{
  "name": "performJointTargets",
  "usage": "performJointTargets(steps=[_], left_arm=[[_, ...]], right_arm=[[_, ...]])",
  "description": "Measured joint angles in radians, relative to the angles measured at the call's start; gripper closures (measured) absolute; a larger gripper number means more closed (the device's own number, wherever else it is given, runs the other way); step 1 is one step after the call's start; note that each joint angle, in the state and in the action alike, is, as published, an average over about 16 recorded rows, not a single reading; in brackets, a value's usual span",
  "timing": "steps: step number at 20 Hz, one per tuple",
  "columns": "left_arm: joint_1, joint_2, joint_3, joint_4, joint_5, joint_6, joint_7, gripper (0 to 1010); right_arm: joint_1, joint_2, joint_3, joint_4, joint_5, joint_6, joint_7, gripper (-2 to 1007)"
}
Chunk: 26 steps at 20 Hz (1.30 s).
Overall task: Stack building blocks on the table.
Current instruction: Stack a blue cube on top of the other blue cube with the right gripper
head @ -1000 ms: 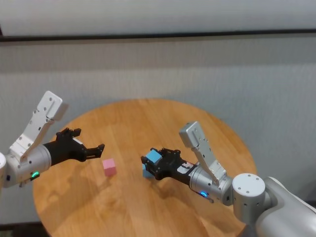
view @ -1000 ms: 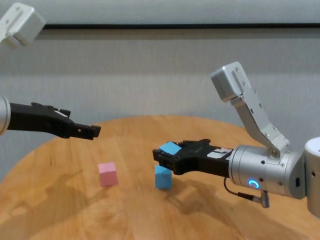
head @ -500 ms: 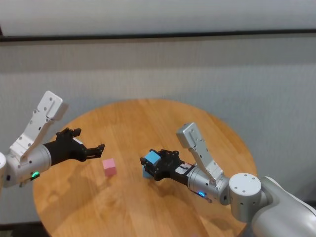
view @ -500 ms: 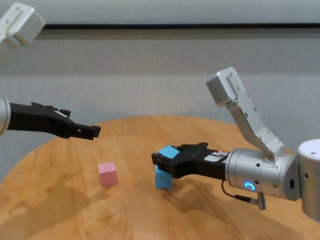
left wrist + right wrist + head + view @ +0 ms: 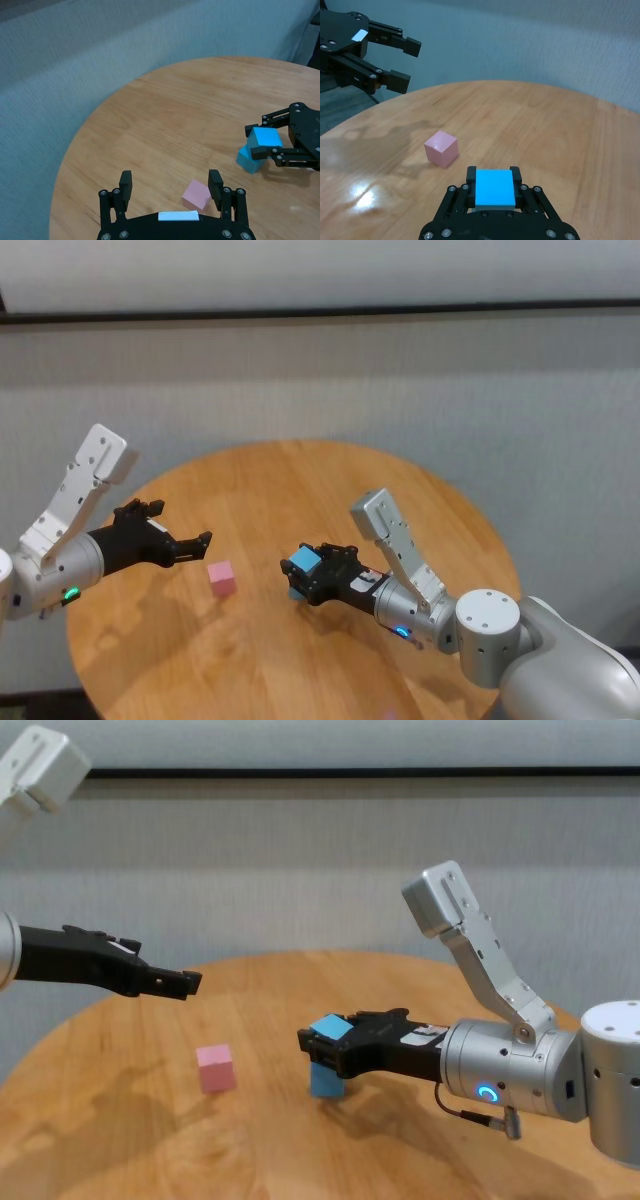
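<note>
The right end effector (image 5: 318, 1048) was clamped on a light blue block (image 5: 327, 1028), held slightly tilted just above a second light blue block (image 5: 325, 1080) that sat on the table (image 5: 330, 485). Its forearm reached out nearly level and low over the wood. Off to its side lay the pink block (image 5: 221, 578), flat and apart. Beyond that, the left end effector (image 5: 190, 545) hovered above the table, fingers spread and empty.
</note>
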State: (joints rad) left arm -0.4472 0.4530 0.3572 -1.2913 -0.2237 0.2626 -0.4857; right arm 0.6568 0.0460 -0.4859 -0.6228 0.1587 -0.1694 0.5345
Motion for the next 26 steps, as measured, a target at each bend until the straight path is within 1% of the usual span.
performJointTargets(steps=[3, 9, 18, 26], left_arm=[[0.0, 0.0, 0.0, 0.0, 0.0, 0.0, 0.0, 10], [0.0, 0.0, 0.0, 0.0, 0.0, 0.0, 0.0, 10], [0.0, 0.0, 0.0, 0.0, 0.0, 0.0, 0.0, 10], [0.0, 0.0, 0.0, 0.0, 0.0, 0.0, 0.0, 10]], right_arm=[[0.008, -0.007, 0.004, 0.018, -0.005, -0.007, 0.0, 636], [0.019, -0.016, 0.012, 0.042, -0.015, -0.015, -0.003, 636], [0.03, -0.026, 0.021, 0.063, -0.027, -0.019, -0.003, 636], [0.038, -0.032, 0.027, 0.077, -0.032, -0.018, 0.004, 636]])
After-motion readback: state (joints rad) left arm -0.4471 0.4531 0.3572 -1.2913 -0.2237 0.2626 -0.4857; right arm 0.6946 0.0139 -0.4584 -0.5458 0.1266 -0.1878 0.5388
